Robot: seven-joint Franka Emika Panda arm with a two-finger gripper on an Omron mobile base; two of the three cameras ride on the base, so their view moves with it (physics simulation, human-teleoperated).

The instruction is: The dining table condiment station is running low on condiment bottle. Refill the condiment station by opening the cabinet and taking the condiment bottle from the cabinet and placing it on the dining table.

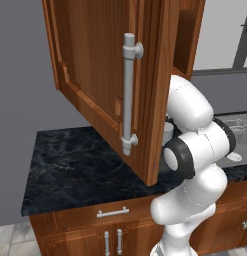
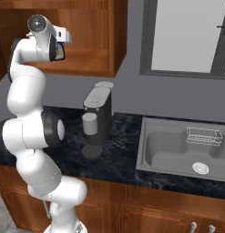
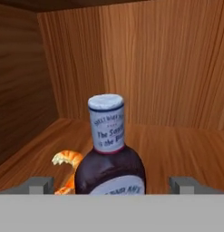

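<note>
Cabinet (image 1: 102,75) door swung wide, giving arm access to interior. Bottle (image 3: 109,158) upright on cabinet shelf (image 3: 177,145), near front edge, well clear of back wall; orange shrimp-like item (image 3: 68,159) just beside it at left. Gripper (image 3: 113,185) reaches inside, fingers (image 3: 40,185) spread wide, straddling bottle body, not clamped: pre-grasp alignment. Coffee machine (image 2: 98,118) on counter (image 1: 70,170) below.

A grey wall (image 1: 25,75) backs a black marble surface (image 1: 70,170) on reddish wood base cupboards (image 1: 75,235) with silver handles. In the right base view a steel sink (image 2: 173,150) is set into that surface beneath a grey-framed window (image 2: 186,36), and a dark coffee machine (image 2: 98,118) stands beside the sink. Pale floor tiles (image 1: 10,240) show at the lower left.
</note>
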